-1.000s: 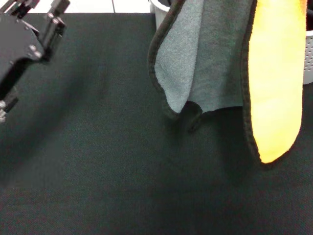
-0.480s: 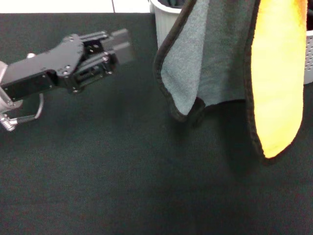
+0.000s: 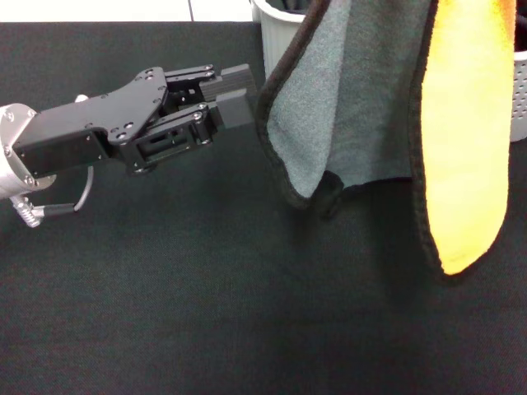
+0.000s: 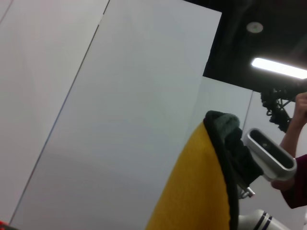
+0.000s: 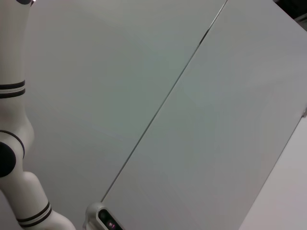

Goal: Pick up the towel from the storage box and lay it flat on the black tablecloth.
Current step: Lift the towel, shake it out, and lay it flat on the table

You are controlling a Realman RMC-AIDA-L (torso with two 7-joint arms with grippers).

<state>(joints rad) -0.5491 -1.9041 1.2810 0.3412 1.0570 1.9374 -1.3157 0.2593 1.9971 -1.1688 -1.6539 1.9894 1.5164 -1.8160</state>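
Note:
The towel (image 3: 354,99) hangs from above the head view's top edge, grey-teal face toward me and an orange fold (image 3: 465,140) at the right, its lower corners just above the black tablecloth (image 3: 206,288). My left gripper (image 3: 240,92) reaches in from the left and is open, its fingertips right at the towel's black-stitched left edge. The left wrist view shows the towel's orange face (image 4: 196,191) hanging from my right gripper (image 4: 240,155), which is shut on its top. Behind the towel stands the storage box (image 3: 270,29), mostly hidden.
More of the perforated basket wall (image 3: 519,90) shows at the far right. White floor runs beyond the tablecloth's far edge (image 3: 123,10). A person's hand and arm (image 4: 297,124) show at the side of the left wrist view. The right wrist view shows only white wall panels and an arm segment (image 5: 12,143).
My left arm has swung from the far left corner rightward to the towel's left edge. The towel has swayed only slightly.

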